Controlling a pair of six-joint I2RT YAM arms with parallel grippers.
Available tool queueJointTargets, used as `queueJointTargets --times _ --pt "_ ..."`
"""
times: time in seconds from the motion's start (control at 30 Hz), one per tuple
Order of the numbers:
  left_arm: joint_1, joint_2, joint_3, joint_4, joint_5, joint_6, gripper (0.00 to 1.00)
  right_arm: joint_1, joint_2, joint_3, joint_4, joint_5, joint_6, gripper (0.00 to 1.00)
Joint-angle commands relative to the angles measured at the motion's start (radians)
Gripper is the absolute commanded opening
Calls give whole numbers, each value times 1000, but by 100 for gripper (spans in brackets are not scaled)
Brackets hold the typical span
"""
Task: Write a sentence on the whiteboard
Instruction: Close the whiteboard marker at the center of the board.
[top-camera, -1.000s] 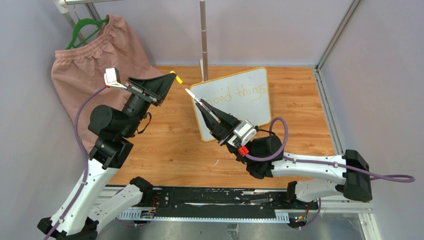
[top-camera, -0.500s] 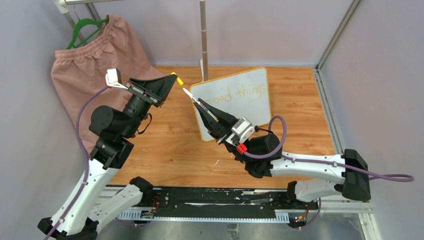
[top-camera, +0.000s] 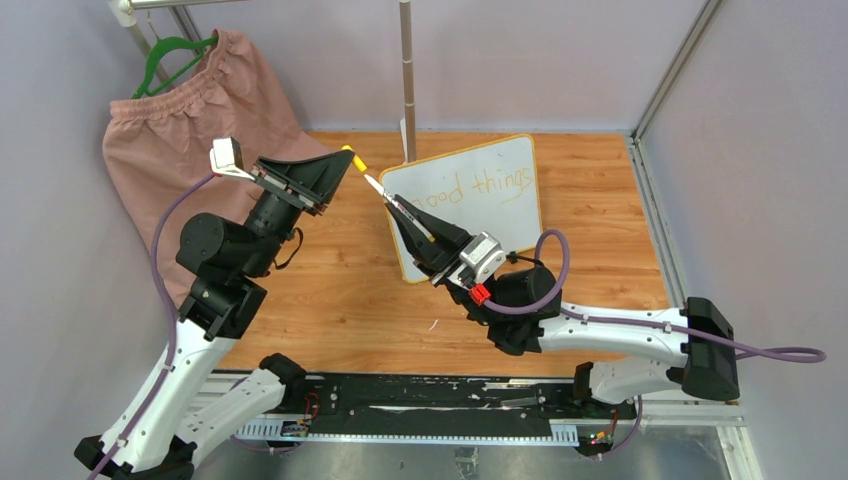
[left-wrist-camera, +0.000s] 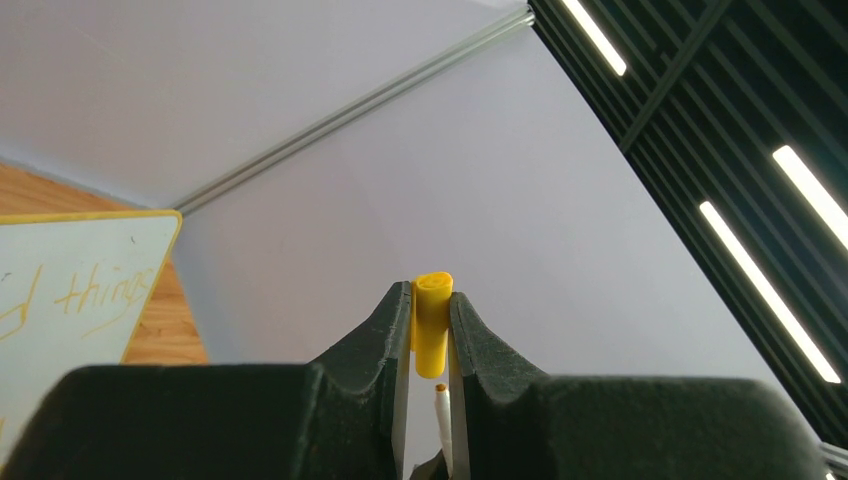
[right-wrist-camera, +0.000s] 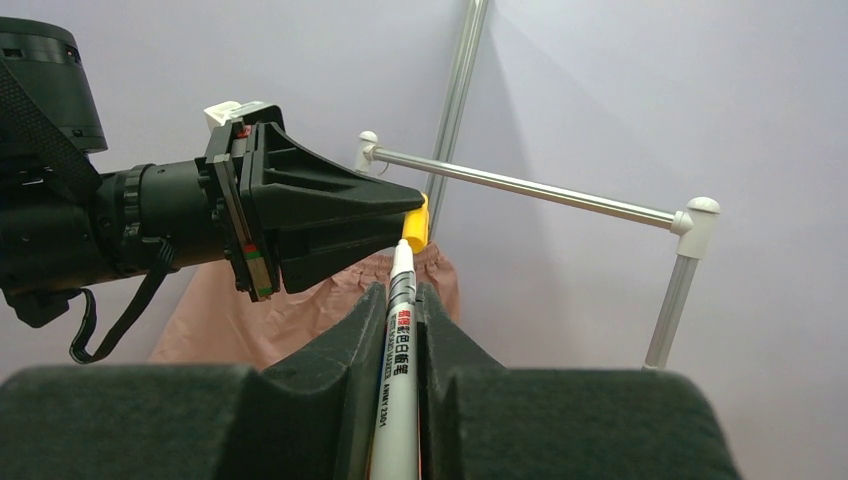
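Top view: the jaws of the right gripper (top-camera: 400, 212) cover part of the left edge of the whiteboard (top-camera: 505, 222), so the sentence (top-camera: 503, 182) loses its first letter. In the right wrist view the marker (right-wrist-camera: 398, 400) runs off the bottom edge. Its tip maybe touches the yellow cap (right-wrist-camera: 414, 228), can't tell.

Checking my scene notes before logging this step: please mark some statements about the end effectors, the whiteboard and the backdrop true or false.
1. The left end effector grips a small yellow plastic marker cap. True.
2. The right end effector is empty. False: it clamps a slim white marker pen.
3. The yellow-framed rectangular whiteboard is blank. False: yellow-orange handwriting, including "things", shows on it.
4. A pink fabric garment hangs on a green hanger. True.
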Motion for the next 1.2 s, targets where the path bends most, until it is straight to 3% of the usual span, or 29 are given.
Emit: queueJointTargets --times 0.0,1.17 --pt "-13 -12 -2 32 19 6 0 13 7 39 37 14 11 0" --pt "-21 -17 -8 32 -12 25 0 12 -16 5 67 36 0 0"
